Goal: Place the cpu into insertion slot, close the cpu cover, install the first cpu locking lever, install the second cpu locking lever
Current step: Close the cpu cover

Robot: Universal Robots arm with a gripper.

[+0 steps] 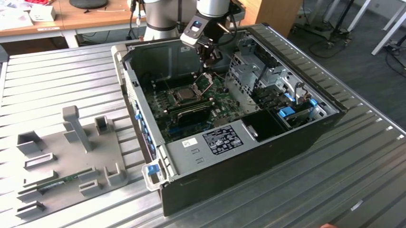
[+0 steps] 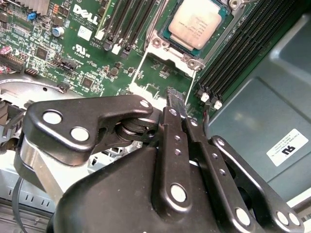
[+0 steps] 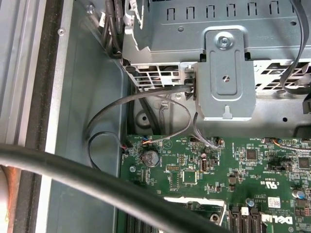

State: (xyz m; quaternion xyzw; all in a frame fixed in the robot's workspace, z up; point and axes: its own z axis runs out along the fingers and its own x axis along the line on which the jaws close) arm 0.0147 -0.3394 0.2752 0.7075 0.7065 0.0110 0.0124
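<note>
The cpu [image 2: 197, 22] lies flat in the insertion slot [image 2: 158, 42] on the green board, its pale metal top facing up; in the exterior view the cpu [image 1: 186, 95] sits mid-board inside the open case. The cpu cover [image 2: 138, 70], a thin silver frame, stands open and tilted up from the slot's side; the cpu cover [image 1: 204, 81] rises just beyond the slot. My gripper [image 2: 174, 97] is shut, its tips meeting at the cover's free edge. I cannot tell whether they pinch it. In the exterior view the gripper [image 1: 207, 64] hangs directly above the cover.
Long black memory slots [image 2: 243, 53] run beside the socket. A silver drive cage [image 1: 254, 71] and cables [image 3: 146, 104] crowd the case at the exterior view's right. The case wall [image 1: 130, 90] borders the other side. A grey fixture plate [image 1: 70, 156] lies on the ribbed table.
</note>
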